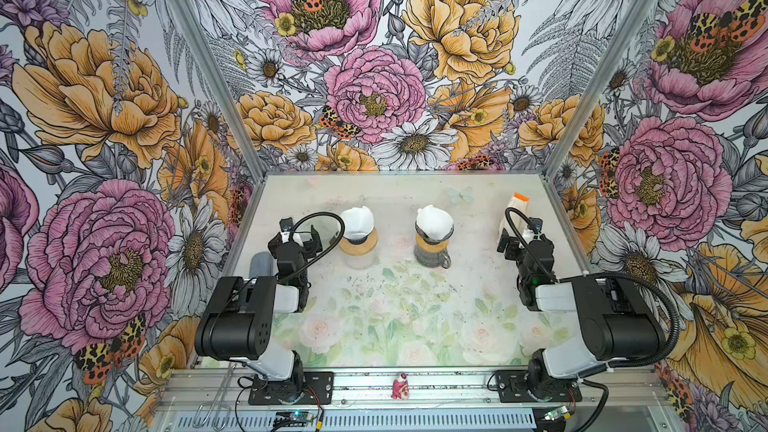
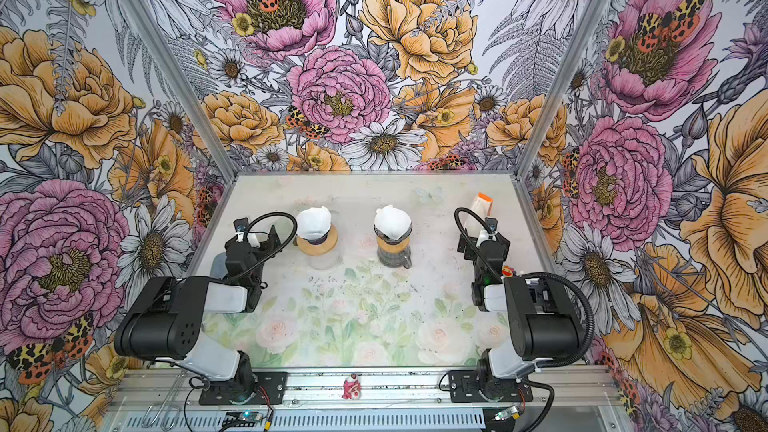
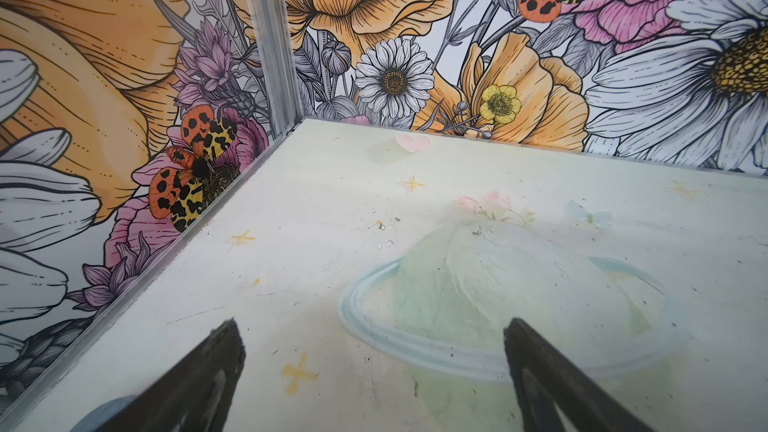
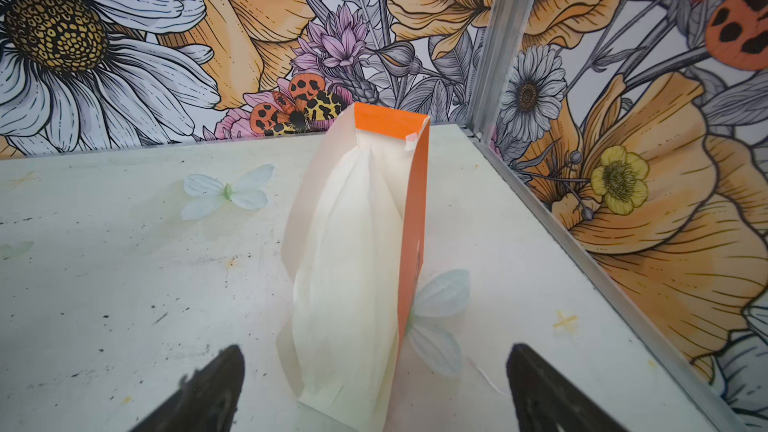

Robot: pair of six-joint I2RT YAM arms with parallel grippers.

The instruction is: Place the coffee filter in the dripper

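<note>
Slack in the right end effector: released, jaws spread wide, gripping nothing. Aimed head-on at the filter pack, upright at 12 o'clock just beyond the tips, orange side turned edge-on, pale sheets bulging from the open face. Probably stood that way so that a single sheet can be pinched from the front. Same at the left end effector: released, empty, low over the bare surface toward 10 o'clock, seemingly held off the glassware.

Further out, in both top views: clear-base dripper at 11 o'clock from the surface's middle, dark-base dripper at 1 o'clock. Each upright, a white coffee filter seated in the first cone and a second filter in the other. Placement apparently done, with neither paper touched by either arm. Filter pack at 2 o'clock, well apart from both drippers.

Hard to make out: pale ring around a greenish dome right ahead of the left tips, whether print on the surface or a clear lid, cannot tell. Grey rounded object beside the left arm, mostly hidden by it. Seating depth of either paper unclear, rumpled tops proud of the rims and masking the cones' insides. Both sets of fingers cut off by the wrist views' edges. Red figurine on the front rail, too small for detail.
</note>
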